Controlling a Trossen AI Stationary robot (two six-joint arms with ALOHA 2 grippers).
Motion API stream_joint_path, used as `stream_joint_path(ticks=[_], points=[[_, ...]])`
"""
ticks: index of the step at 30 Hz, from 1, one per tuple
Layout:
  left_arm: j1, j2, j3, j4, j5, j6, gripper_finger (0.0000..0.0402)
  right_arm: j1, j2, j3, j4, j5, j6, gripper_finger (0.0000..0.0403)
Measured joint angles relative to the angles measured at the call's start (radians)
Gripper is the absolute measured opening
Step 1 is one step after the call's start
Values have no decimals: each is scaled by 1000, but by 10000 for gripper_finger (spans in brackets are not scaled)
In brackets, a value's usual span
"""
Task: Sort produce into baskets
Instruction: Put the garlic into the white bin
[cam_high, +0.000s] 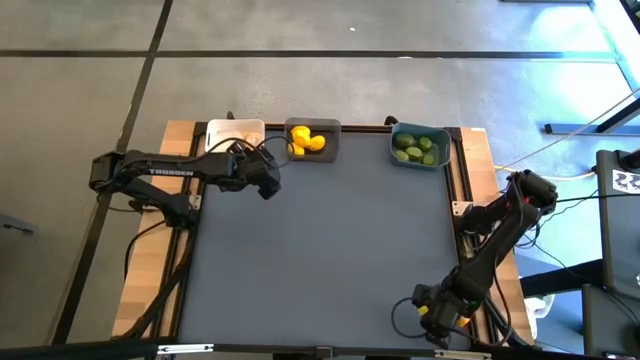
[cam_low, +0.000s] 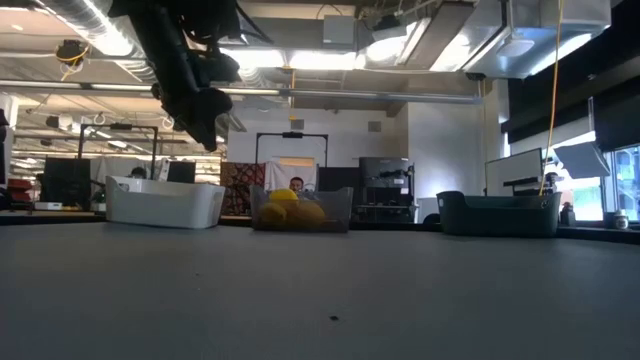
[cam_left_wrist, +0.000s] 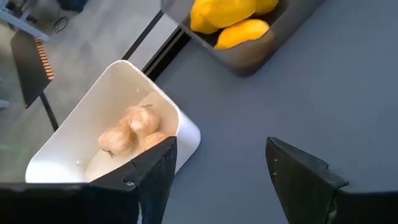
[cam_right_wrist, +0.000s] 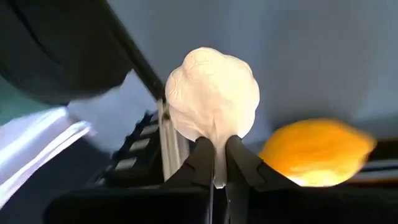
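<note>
Grey mat has a lemon on it; my left gripper (cam_left_wrist: 217, 180) hangs unclenched beside the white basket (cam_left_wrist: 186, 134); my right gripper (cam_right_wrist: 217, 163) pinches a garlic bulb (cam_right_wrist: 212, 99) thinly, which could slip.

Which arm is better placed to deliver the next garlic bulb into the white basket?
Right. Its gripper pinches a garlic bulb, though far from the white basket. The left gripper hovers open and empty beside that basket.

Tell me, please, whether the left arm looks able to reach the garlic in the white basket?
Probably yes. The left gripper hovers open beside the white basket, whose top is open, and nothing covers the garlic inside. The right gripper, at the table's near right corner, pinches another garlic bulb.
</note>
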Motion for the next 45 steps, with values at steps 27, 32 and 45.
stream_joint_path(ticks=[27, 32, 45], points=[[-319, 21, 0, 553, 272, 100, 340, -363, -1, 192, -186, 844, -805, 21], [-349, 81, 0, 646, 273, 69, 362, -407, -1, 192, -104, 902, -884, 21], [-431, 232, 0, 948, 295, 171, 367, -457, -1, 192, 92, 995, -1059, 21]])
